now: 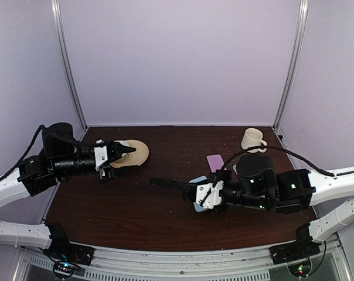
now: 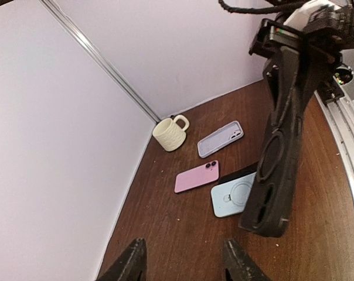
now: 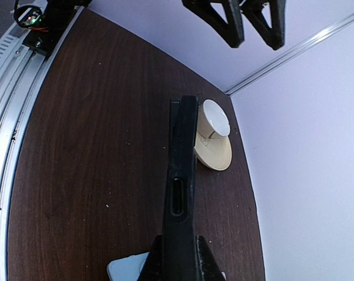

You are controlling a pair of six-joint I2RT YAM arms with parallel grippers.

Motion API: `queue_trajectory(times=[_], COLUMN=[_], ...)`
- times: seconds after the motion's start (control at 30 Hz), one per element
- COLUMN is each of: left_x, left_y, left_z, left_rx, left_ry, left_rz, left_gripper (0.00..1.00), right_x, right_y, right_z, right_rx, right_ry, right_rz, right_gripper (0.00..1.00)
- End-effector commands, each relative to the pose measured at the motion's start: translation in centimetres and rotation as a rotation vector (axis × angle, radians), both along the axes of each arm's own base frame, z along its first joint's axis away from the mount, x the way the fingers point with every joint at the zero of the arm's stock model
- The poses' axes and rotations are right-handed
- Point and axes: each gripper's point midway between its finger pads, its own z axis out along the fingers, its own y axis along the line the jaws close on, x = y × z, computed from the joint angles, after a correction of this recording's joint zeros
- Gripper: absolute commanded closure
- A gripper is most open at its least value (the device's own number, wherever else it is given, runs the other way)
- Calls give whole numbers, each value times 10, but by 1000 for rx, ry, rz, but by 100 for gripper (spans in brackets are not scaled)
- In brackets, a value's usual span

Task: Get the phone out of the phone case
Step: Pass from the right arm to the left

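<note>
A black phone case [image 1: 171,185] is held edge-up above the table and sticks out to the left from my right gripper [image 1: 201,193], which is shut on its near end. In the right wrist view the case [image 3: 181,175] runs straight away from the fingers [image 3: 159,263], its side slot facing me. The left wrist view shows its back [image 2: 276,158] with a ring and camera cut-outs. Whether a phone sits inside, I cannot tell. My left gripper [image 2: 186,260] is open and empty, well to the left of the case, over a beige dish [image 1: 136,153].
On the table lie a pink phone [image 2: 196,176], a light blue phone-shaped slab with a ring [image 2: 232,196] and a lavender case [image 2: 220,139]. A cream mug [image 1: 253,139] stands at the back right. White walls close in on three sides.
</note>
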Motion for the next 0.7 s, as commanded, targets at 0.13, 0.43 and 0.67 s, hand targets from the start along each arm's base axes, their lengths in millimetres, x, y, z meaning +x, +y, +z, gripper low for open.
queue_trajectory(times=[0.13,0.43,0.67], left_x=[-27,-57,-69], left_y=[-6,-14,-17], left_z=[10,-3,-9], left_rx=[-49,-18,-18], left_ry=[20,71,90], left_rz=[-157,-350,-438], left_gripper=[64,63,59], right_x=[25,18,3], right_y=[-15,-29,-26], right_z=[66,83,86], right_rx=[288,405,445], right_ry=[-17,45,98], right_rz=[-140,-115,-31], right_gripper=[100,100,100])
